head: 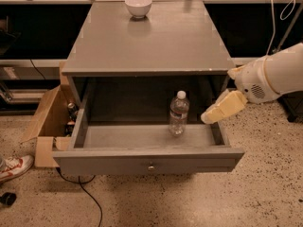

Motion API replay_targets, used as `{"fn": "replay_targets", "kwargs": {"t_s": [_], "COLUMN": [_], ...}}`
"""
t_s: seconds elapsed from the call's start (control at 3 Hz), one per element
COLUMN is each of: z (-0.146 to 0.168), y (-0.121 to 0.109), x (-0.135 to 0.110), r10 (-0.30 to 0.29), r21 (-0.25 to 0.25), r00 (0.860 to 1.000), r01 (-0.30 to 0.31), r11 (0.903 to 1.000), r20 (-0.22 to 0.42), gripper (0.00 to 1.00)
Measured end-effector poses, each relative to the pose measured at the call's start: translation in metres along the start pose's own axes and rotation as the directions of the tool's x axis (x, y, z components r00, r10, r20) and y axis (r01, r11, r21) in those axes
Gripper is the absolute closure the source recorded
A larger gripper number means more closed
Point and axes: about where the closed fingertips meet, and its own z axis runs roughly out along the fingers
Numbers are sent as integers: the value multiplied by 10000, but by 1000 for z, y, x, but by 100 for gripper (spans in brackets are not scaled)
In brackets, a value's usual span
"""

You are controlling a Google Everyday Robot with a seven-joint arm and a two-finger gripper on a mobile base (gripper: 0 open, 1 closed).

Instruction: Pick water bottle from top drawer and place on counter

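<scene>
The top drawer [147,161] is pulled open, its round knob at the front centre. The water bottle [178,113], clear with a white cap, stands upright inside it, right of the middle. My gripper [208,117], with yellowish fingers, reaches in from the right on a white arm, over the drawer's right side wall. It is a little to the right of the bottle, at about the bottle's mid height, and apart from it. The grey counter [151,37] spreads above the drawer.
A white bowl [138,5] sits at the counter's back edge. An open cardboard box [47,126] with small items stands left of the cabinet. A shoe [12,168] and a black cable [83,193] lie on the speckled floor. Cables hang at the far right.
</scene>
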Motion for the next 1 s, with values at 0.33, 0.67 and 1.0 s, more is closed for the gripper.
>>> {"fn": "replay_targets", "kwargs": {"t_s": [0.33, 0.67, 1.0], "z": [36, 78, 97], "y": [-4, -14, -23], "x": [17, 36, 43], "r10": [186, 316, 448], "r21": [-317, -431, -346], "r00": [9990, 9934, 9872], "r01": [-174, -270, -399], "r11": [9993, 9987, 9986], "r20": [399, 1100, 1530], "gripper": [0, 0, 0]}}
